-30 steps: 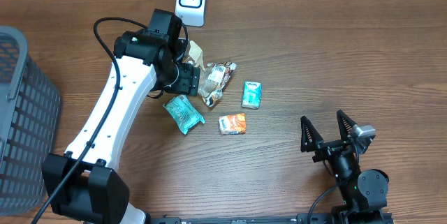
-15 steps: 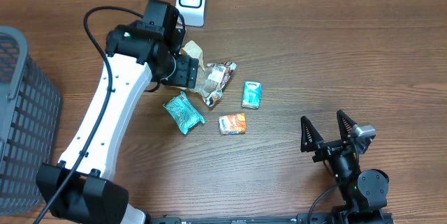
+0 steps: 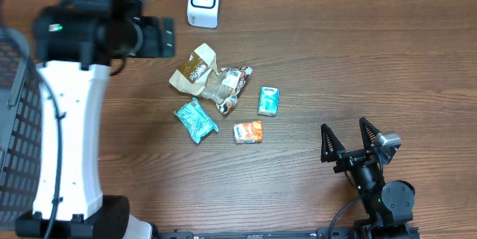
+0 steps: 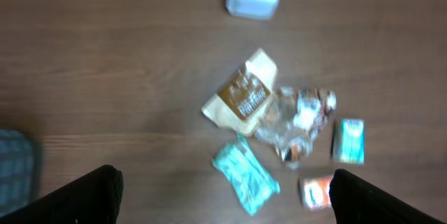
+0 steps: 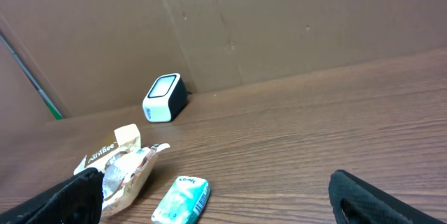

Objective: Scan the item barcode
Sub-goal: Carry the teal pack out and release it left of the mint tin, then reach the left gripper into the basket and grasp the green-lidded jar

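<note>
Black right gripper (image 3: 344, 129): parked at 4 o'clock of the pile, jaws wide, nothing between them.
Orange packet (image 3: 248, 132): nearest item, at 5 o'clock of the pile.
Teal packet (image 3: 196, 120): 7 o'clock, lying askew.
Teal carton (image 3: 268, 100): 3 o'clock, apart from the rest.
Clear wrapper (image 3: 229, 86): pile centre, crumpled, touching the brown pouch (image 3: 192, 69) at 11 o'clock.
Left gripper (image 3: 165, 38): raised at 10 o'clock, fingers spread wide and empty (its wrist view looks straight down on all the items).
Scanner (image 3: 203, 1): 12 o'clock, far edge of the table (image 3: 358, 53), window facing up.
Basket (image 3: 11, 120): 9 o'clock, partly hidden by the left arm.
Task item: none is held; all lie on the wood.
Step, as I judge it: picking an item. Pinch one item by an edge. Leave the barcode uncovered, then turn that face to the window.
Count: five items, one scanner, one basket, two grippers.
</note>
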